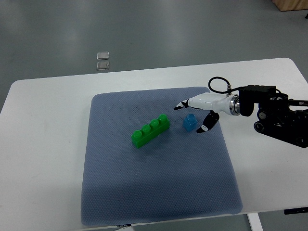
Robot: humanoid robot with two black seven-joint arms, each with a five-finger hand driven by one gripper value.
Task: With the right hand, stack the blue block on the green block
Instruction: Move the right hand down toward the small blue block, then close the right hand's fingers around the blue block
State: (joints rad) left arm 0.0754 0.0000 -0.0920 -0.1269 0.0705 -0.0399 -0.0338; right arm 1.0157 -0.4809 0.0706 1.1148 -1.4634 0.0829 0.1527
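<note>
A long green block (151, 130) with several studs lies diagonally on the blue-grey mat (154, 192), near its middle. A small blue block (189, 122) stands just to its right, apart from it. My right hand (192, 117) reaches in from the right edge and hovers around the blue block with its fingers spread, one set behind the block and the thumb in front of it at the right. The fingers do not visibly grip the block. The left arm does not show.
The mat lies on a white table (43, 144). My right arm's black forearm (281, 118) stretches over the table's right side. Two small clear squares (103, 60) lie on the grey floor beyond the table's far edge.
</note>
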